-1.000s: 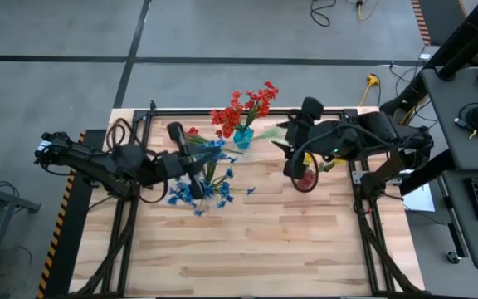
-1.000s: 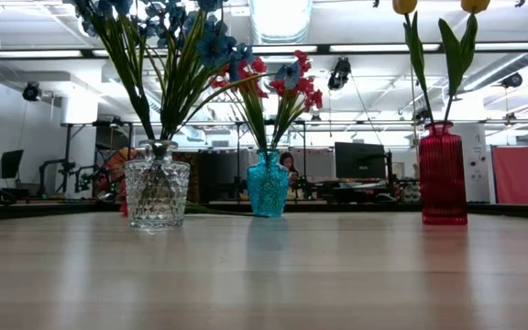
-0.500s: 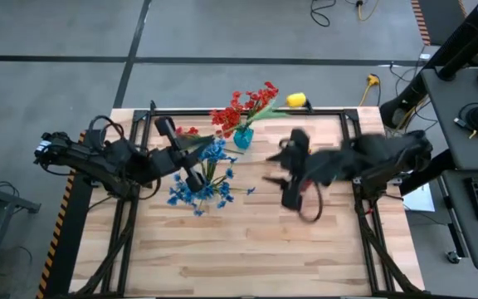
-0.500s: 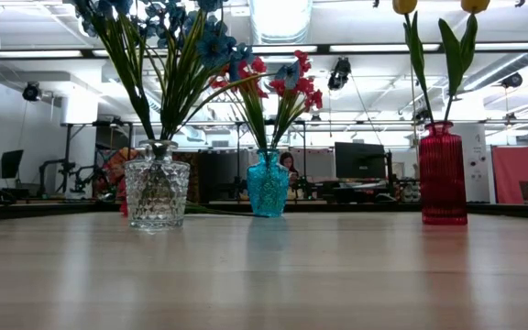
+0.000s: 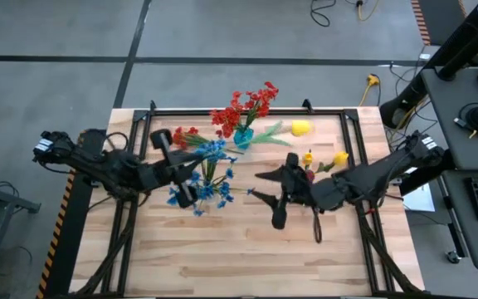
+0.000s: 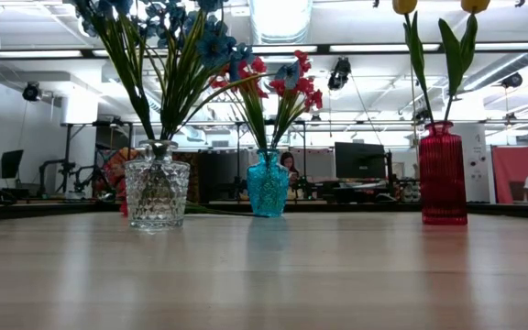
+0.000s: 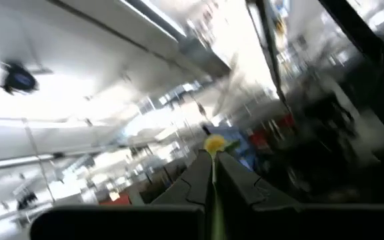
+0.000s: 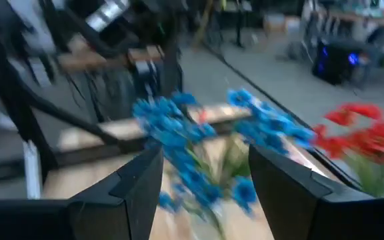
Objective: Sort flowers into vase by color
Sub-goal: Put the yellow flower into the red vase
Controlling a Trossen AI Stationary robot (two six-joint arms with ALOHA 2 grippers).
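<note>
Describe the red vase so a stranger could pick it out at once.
Looking level across the wooden table, three vases stand in a row. The red vase is farthest right: tall, narrow, ribbed, holding yellow flowers, unlike the clear vase and teal vase.

On the bench [image 5: 222, 249], the blue flowers [image 5: 202, 187] stand bunched near the left edge, with the red flowers [image 5: 243, 106] in a teal vase [image 5: 243, 137] at the far edge. A yellow flower [image 5: 300, 128] is held up in the air by the left gripper. The left gripper [image 5: 181, 162] sits by the blue bunch; the right gripper [image 5: 264, 187], fingers apart, hovers mid-bench.
</note>
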